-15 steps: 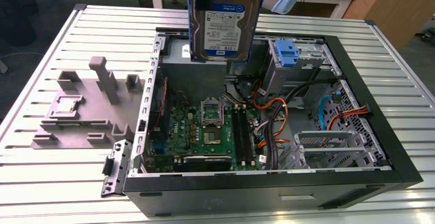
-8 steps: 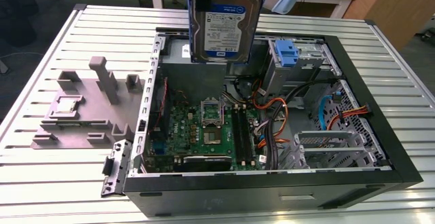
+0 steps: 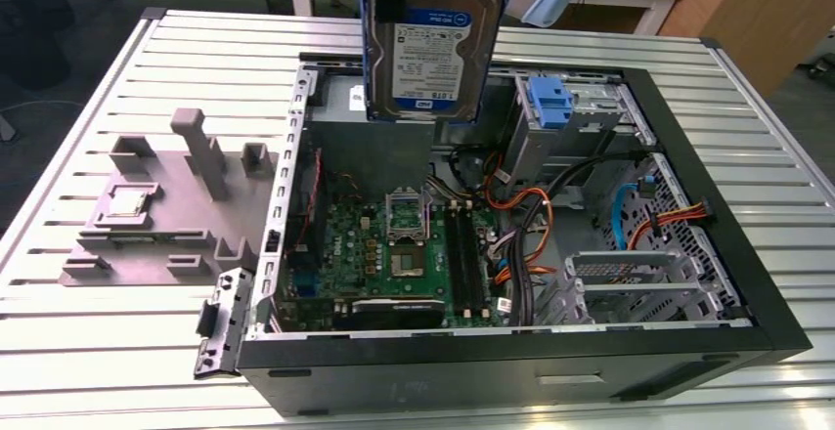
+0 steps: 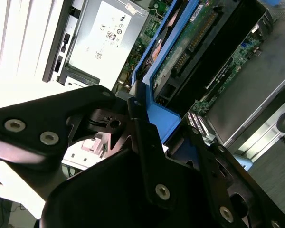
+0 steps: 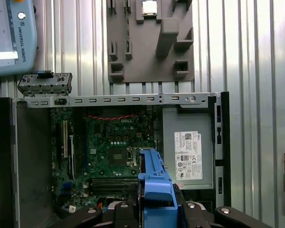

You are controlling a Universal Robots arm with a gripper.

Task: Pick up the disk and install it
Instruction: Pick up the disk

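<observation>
One disk (image 3: 431, 49) sits clamped in the pincer (image 5: 156, 209).

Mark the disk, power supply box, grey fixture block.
disk (image 3: 437, 54): exterior view, on its label.
power supply box (image 5: 187, 118): first wrist view, on its bare grey top.
grey fixture block (image 3: 183, 239): exterior view, on its flat base.

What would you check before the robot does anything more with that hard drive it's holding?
1. Grip: the gripper clamps the disk by its blue carrier: ok.
2. Disk hangs above the computer case: ok.
3. Case open, motherboard exposed: ok.
4. Free slot in the drive cage: cannot tell.
5. Path clear of the orange cables: cannot tell.
</observation>
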